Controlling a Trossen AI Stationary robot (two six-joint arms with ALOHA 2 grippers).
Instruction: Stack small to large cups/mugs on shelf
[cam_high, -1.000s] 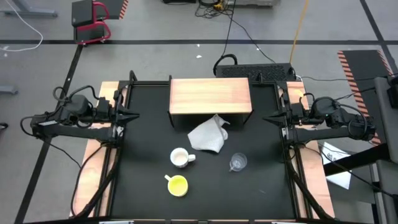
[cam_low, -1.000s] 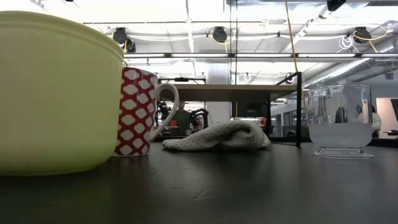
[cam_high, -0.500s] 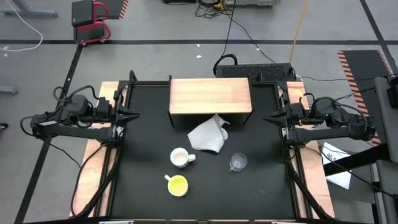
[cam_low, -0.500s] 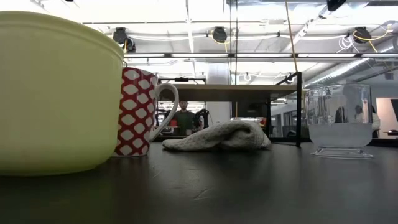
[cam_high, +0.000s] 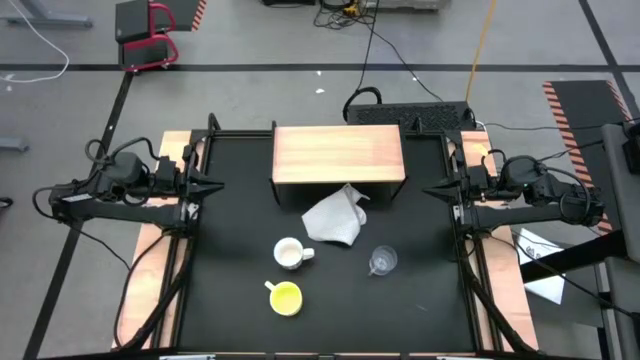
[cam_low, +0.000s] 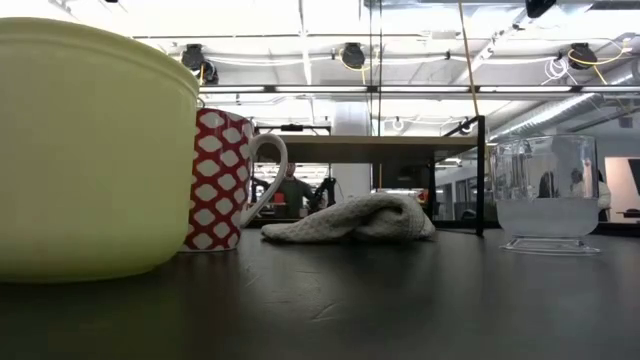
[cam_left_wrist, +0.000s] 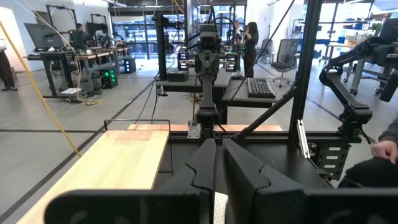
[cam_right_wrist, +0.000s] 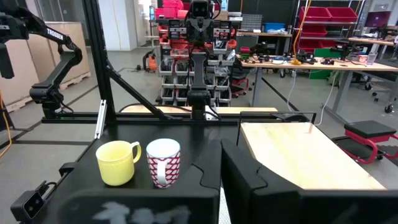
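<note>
Desk (cam_high: 230, 200): black top, centre of the high view; near edge cut off at the lower frame.

Shelf (cam_high: 338, 152): light-wood top, dark sides, upper centre of the high view at the desk's far edge. Top bare. In the low view only its underside and one dark leg show, centre right; the rest is masked by the mugs.

Left tool (cam_left_wrist: 217, 163): parked at the left desk edge, mid-left of the high view; fingers nearly together, holding nothing. Base cut off by the lower frame in its wrist view.

Right tool (cam_right_wrist: 219, 163): parked at the right desk edge, mid-right of the high view; fingers pressed together, holding nothing.

Cloth (cam_high: 333, 220): grey-white, crumpled, centre of the high view, just in front of the shelf, its far corner touching the shelf's front.

Yellow cup (cam_high: 286, 297): lower centre, upright. Fills the left of the low view, cut off by the frame, hiding part of the mug.

White patterned mug (cam_high: 290, 254): centre, upright, beside the cloth; red-and-white pattern.

Clear glass cup (cam_high: 382, 262): right of centre, upright, faint against the black top.

People: small figures in the room beyond; details unclear.
</note>
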